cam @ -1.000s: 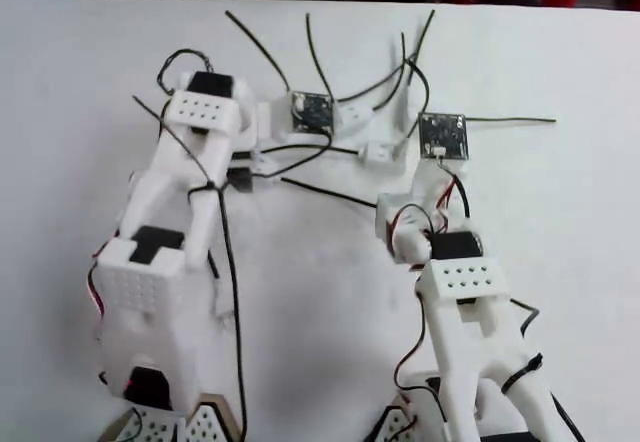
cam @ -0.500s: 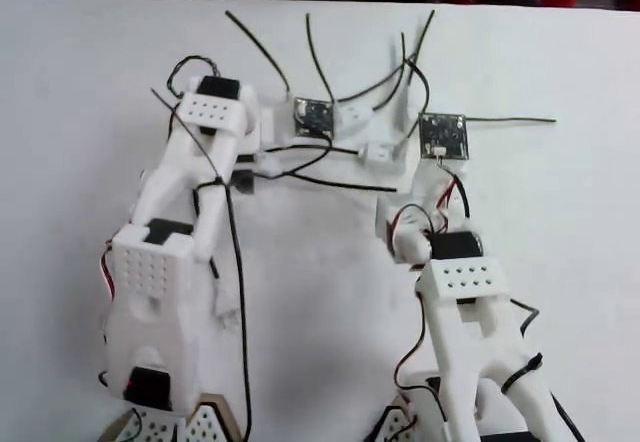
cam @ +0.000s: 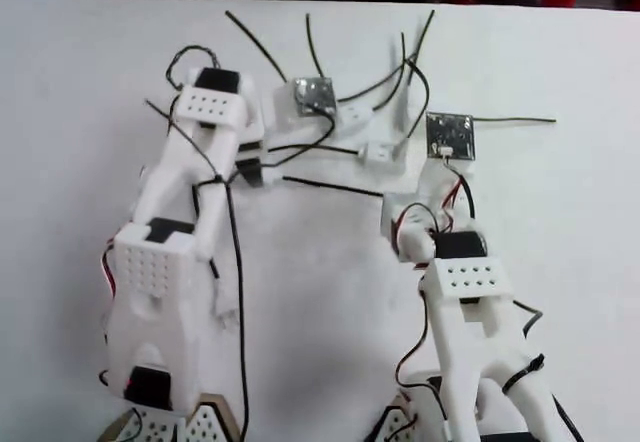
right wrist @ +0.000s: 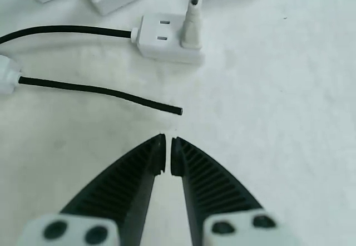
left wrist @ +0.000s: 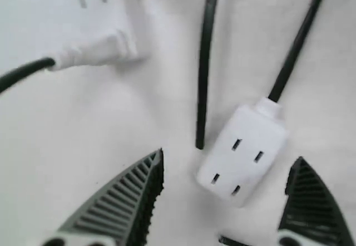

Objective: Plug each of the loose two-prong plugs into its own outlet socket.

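Note:
My left gripper (left wrist: 228, 160) is open, and a white two-slot outlet socket (left wrist: 242, 161) on a black cord lies on the table between its fingers (left wrist: 129, 200). Beyond it a white plug (left wrist: 93, 55) sits against a larger white outlet block (left wrist: 83, 6). In the high view this left gripper (cam: 254, 168) is at the left of the cord cluster. My right gripper (right wrist: 168, 156) is shut on nothing, just short of a loose black cord end (right wrist: 178, 111). Past that, a white socket (right wrist: 158, 41) has a white plug (right wrist: 192, 24) in it.
Two square shiny modules (cam: 313, 97) (cam: 450, 134) and small white blocks (cam: 380, 152) lie among crossing black cords (cam: 330, 184) at the table's far middle. A loose cord end (left wrist: 199, 141) lies beside the socket. Bare white table (cam: 560, 222) spreads to the right and left.
The left arm has pushed farther toward the cord cluster, and the left module has shifted away. The right arm has drawn back slightly to the right.

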